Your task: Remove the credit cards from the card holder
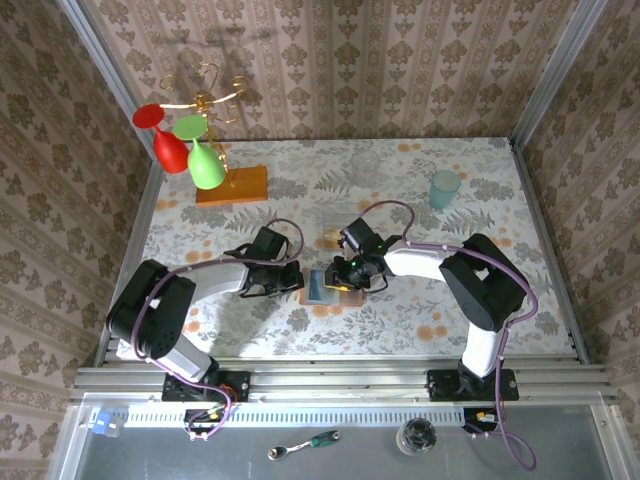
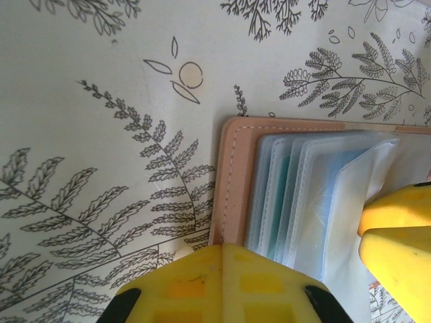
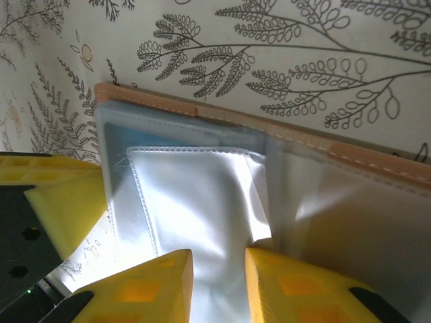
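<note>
- Top view: the card holder [image 1: 318, 288] lies open on the table [image 1: 430, 312], just ahead of the arm bases. The left gripper [image 1: 292, 280] and the right gripper [image 1: 350, 275] are both down at it, one on each side. I judge the step in hand to be drawing out a first card, with the left steadying the holder and the right working at the pockets. I can make out no loose card on the table, so the task looks to be near its start.
- Left wrist view: the left fingers [image 2: 222, 286] are closed together into one yellow block at the holder's brown rim. I cannot tell whether they press on it. This view shows what the top view is too small to show. The credit cards [image 2: 330, 192] appear as blue and teal edges, tucked inside overlapping clear sleeves [image 2: 296, 168]. A finger of the right gripper rests at the sleeves' far side.
- Right wrist view: the right fingers [image 3: 155, 286] stand narrowly parted. A pale sleeve flap [image 3: 202, 202] lies in the gap, and nothing is visibly pinched. Glare hides the cards here, but the flap's curled free corner shows. The next move calls for catching a card's edge rather than plastic. The right fingers should then close and pull along the pocket mouth while the left pins the holder.
</note>
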Tool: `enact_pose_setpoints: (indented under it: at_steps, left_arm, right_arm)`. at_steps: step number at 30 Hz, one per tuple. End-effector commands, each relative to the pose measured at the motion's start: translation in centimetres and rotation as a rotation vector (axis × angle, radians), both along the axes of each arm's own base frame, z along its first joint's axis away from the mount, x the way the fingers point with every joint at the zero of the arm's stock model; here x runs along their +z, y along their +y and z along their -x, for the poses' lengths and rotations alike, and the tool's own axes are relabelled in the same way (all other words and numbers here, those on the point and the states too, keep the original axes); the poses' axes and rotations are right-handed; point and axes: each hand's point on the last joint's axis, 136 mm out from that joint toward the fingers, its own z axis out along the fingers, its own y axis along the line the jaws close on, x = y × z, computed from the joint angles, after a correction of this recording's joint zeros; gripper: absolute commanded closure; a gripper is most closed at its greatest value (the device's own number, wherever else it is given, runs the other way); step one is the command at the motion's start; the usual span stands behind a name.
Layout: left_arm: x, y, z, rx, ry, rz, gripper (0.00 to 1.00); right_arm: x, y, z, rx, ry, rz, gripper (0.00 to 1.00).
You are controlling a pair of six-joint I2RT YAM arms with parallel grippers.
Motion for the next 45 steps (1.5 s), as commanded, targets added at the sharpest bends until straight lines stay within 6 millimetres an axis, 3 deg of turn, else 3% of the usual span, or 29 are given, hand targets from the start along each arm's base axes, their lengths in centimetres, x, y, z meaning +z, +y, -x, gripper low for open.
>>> enact_pose_setpoints:
  at_steps: [1,9,14,24,38,45]
  left_arm:
    - [0.7,0.4,0.0,-0.007,-0.001,-0.024,0.98]
    - [4.4,-0.5,-0.9,0.015,-0.061,0.053,0.86]
    - [5.5,-2.5,-1.3,0.015,-0.058,0.156,0.78]
    - [3.7,-5.0,-0.9,0.013,0.013,0.225,0.71]
    - [2.0,-5.5,-0.4,0.013,0.059,0.175,0.68]
    - [2.9,-6.3,-0.7,0.011,0.044,0.210,0.79]
  right_arm:
    - [0.3,-0.6,0.2,-0.030,0.005,-0.009,0.71]
    - [0.5,-0.6,-0.1,-0.054,0.002,-0.043,0.72]
    - [0.6,-0.8,-0.2,-0.064,0.002,-0.055,0.72]
    - [0.3,-0.9,-0.3,-0.090,0.017,-0.097,0.73]
    - [0.1,-0.8,0.0,-0.092,0.030,-0.129,0.74]
    - [0.3,-0.5,0.0,-0.094,0.027,-0.157,0.75]
